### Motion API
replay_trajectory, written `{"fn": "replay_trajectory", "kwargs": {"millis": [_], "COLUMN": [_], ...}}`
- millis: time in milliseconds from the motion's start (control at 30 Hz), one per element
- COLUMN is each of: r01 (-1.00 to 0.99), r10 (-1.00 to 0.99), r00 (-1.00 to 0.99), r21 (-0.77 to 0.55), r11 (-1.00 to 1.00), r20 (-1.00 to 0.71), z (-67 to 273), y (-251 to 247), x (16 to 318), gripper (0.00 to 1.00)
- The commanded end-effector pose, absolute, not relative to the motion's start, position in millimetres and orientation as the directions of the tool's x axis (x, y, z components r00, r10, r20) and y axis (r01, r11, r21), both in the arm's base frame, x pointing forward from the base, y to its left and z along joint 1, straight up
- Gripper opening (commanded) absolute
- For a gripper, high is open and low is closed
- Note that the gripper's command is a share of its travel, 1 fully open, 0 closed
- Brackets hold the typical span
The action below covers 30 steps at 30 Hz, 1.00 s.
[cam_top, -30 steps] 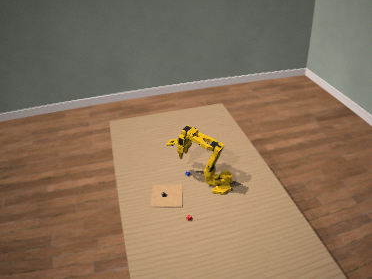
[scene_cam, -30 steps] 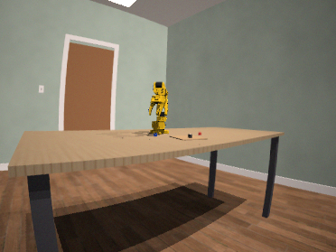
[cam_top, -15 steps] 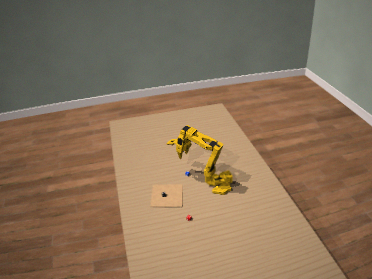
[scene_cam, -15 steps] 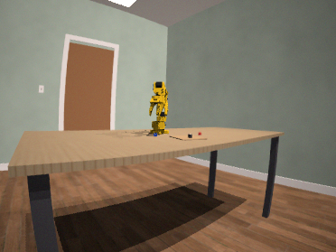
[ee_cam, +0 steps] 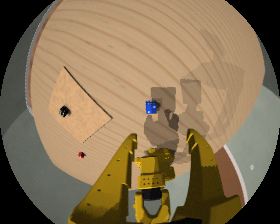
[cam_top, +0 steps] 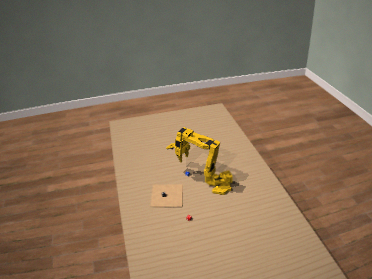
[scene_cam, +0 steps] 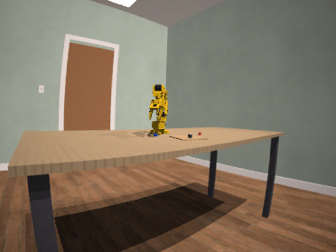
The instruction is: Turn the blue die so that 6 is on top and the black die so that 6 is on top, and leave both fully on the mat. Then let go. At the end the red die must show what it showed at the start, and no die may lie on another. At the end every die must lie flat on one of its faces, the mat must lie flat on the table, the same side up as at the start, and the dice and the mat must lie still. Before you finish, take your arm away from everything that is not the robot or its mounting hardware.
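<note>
The blue die [cam_top: 188,173] [scene_cam: 154,135] [ee_cam: 150,106] lies on the bare table, off the mat, close to the arm's base. The black die [cam_top: 164,194] [scene_cam: 190,135] [ee_cam: 64,111] lies on the small tan mat [cam_top: 175,201] [scene_cam: 198,138] [ee_cam: 84,115]. The red die [cam_top: 189,217] [scene_cam: 200,133] [ee_cam: 80,155] lies on the table just beyond the mat's corner. My gripper [cam_top: 182,156] [scene_cam: 153,115] [ee_cam: 161,136] hangs well above the table, a little back from the blue die. Its fingers stand partly apart with nothing between them. The dice faces are too small to read.
The long wooden table [cam_top: 250,221] [scene_cam: 90,150] carries only the arm, the mat and the dice. The arm's yellow base [cam_top: 220,183] stands just right of the blue die. The arm's shadow falls on the table beside the blue die.
</note>
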<state>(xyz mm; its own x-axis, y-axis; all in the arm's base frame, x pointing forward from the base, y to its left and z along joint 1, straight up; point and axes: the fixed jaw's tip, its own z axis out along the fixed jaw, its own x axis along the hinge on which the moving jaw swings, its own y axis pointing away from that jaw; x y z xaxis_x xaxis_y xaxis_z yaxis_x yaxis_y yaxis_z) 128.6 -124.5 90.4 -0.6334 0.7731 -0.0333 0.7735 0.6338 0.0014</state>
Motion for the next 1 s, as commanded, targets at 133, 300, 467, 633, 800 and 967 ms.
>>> {"fn": "replay_trajectory", "kwargs": {"millis": [133,300,467,633,800,967], "r01": [0.774,0.773,0.772,0.772,0.764,0.764], "r10": [0.772,0.756,0.743,0.741,0.735,0.735], "r00": [-0.631,-0.616,-0.603,-0.601,-0.61,-0.61], "r21": [-0.007,-0.017,-0.023,-0.024,-0.024,-0.024], "r11": [0.633,0.634,0.635,0.636,0.645,0.645], "r20": [0.084,0.22,0.289,0.298,0.296,0.296], "z": [73.6,53.9,44.0,42.7,42.9,42.9], "y": [-123.1,-117.6,-114.0,-113.5,-114.3,-114.3], "x": [128.8,123.6,120.1,119.6,123.1,123.1], "gripper": [0.25,0.25,0.25,0.25,0.25,0.25]}}
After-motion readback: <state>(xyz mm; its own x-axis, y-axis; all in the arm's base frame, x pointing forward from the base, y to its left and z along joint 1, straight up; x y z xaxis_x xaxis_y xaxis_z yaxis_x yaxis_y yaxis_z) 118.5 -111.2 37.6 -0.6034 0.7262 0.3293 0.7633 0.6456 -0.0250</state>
